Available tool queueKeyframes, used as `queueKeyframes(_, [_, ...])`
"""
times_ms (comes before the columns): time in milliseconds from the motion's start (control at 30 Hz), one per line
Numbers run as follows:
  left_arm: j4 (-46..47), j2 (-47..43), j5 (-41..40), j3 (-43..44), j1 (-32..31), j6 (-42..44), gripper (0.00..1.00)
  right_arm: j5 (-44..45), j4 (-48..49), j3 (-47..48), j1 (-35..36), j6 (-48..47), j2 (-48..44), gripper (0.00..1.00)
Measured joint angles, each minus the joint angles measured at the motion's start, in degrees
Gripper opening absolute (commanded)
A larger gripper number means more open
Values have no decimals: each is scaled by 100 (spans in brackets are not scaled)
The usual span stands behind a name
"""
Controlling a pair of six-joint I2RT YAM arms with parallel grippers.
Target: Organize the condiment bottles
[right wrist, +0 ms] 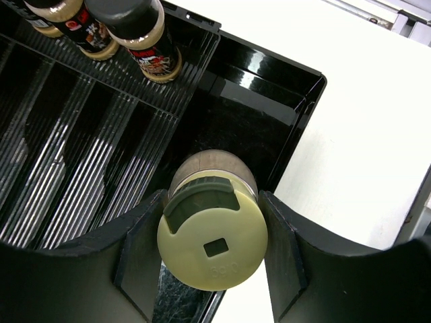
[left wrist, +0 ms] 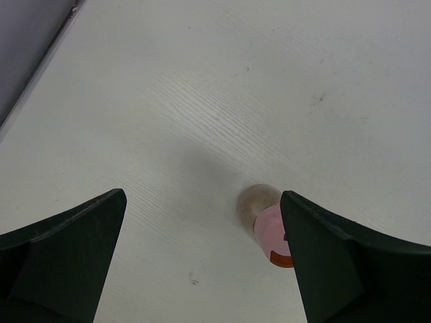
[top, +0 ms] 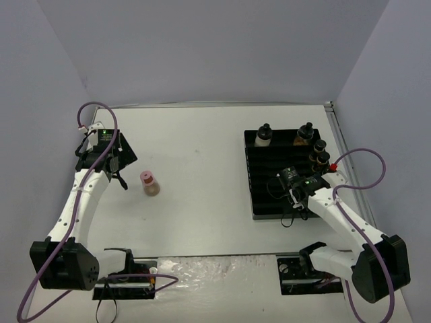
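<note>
While the right pincer (right wrist: 212, 237) pinches the pale-yellow-capped jar (right wrist: 213, 243) by its cap, cap facing the wrist camera, the jar is over the near right corner of the black slotted tray (top: 259, 202); can't tell if its base touches the tray floor. Further out, left of the tray and well apart from it, the pink-capped jar (top: 149, 183) stands upright on the white counter (top: 202, 148). Left pincer (left wrist: 202, 225) is spread wide, nothing between its fingers, just beside that jar on the left. Farthest: five black-capped jars (top: 304, 135) stand upright in the tray, along its far edge and far right side.
</note>
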Motion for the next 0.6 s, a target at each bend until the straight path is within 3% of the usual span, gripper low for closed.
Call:
queueKeyframes(200, [3,-2,-2,0,0,0,97,-13,78,0,0,156,389,19])
queueKeyframes(367, [3,-2,0,0,0,0,97,-22,89,0,0,250,403,42])
queueKeyframes(600, [4,-2,-1,0,0,2,97,-24,91,0,0,239,381,56])
